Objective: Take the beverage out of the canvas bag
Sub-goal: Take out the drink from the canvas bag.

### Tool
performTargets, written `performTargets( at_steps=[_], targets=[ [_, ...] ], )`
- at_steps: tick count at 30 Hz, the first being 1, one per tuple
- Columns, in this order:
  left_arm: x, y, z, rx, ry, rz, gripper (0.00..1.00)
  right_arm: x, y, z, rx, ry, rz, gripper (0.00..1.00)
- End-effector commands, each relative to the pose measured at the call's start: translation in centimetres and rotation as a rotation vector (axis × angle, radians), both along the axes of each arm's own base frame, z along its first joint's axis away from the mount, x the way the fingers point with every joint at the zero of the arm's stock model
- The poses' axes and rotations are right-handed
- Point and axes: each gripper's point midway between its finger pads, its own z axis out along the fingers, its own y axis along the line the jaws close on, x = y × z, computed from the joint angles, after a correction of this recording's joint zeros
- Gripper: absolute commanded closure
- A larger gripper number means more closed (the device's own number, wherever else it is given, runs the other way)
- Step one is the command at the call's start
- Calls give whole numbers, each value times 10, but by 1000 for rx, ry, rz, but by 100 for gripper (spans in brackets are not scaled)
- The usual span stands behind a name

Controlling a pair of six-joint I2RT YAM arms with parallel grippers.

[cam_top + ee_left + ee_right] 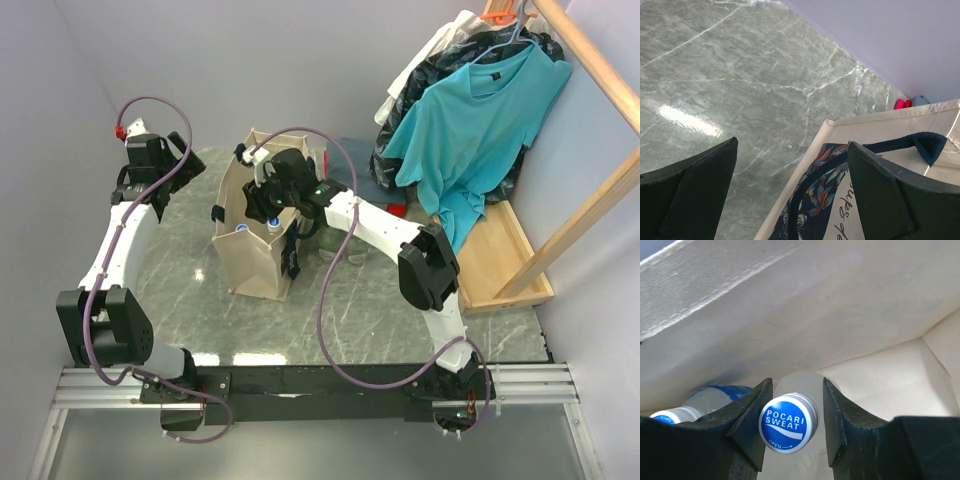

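The beige canvas bag (pixel 255 265) stands upright mid-table with its black handles; its rim and a floral-printed panel show in the left wrist view (pixel 840 200). My right gripper (pixel 265 205) reaches down into the bag. In the right wrist view it (pixel 797 382) grips a clear beverage bottle with a blue Pocari Sweat cap (pixel 788 422); the fingers (pixel 752 410) sit on either side at the neck. A second bottle with a blue label (pixel 715 395) lies to its left. My left gripper (pixel 792 145) is open and empty, above the table to the left of the bag.
A wooden clothes rack (pixel 590 215) with a teal T-shirt (pixel 470 120) and dark clothing stands at the right. The marble table (pixel 740 75) stretches left of the bag. Small red and blue items (pixel 907 102) lie by the back wall.
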Motion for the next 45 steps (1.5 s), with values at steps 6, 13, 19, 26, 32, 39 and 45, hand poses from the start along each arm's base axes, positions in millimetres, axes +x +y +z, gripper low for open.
performTargets(
  at_steps=[6, 13, 19, 26, 32, 39, 45],
  targets=[
    [-6, -1, 14, -3, -43, -11, 4, 9, -1, 119, 200, -224, -40, 100],
    [-7, -4, 16, -11, -50, -24, 4, 10, -1, 138, 230, -253, -43, 100],
    [-11, -1, 22, -1, -63, -9, 4, 8, -5, 157, 257, -285, -55, 100],
    [-11, -5, 21, -16, -64, -23, 4, 5, -9, 170, 277, -314, -58, 100],
    [-12, -5, 21, -20, -63, -23, 4, 4, -9, 177, 281, -324, -57, 100],
    [-12, -6, 20, -24, -63, -28, 4, 6, -12, 185, 289, -349, -75, 100],
    [-12, -7, 19, -26, -63, -30, 4, 9, -15, 188, 294, -366, -100, 100]
  ],
)
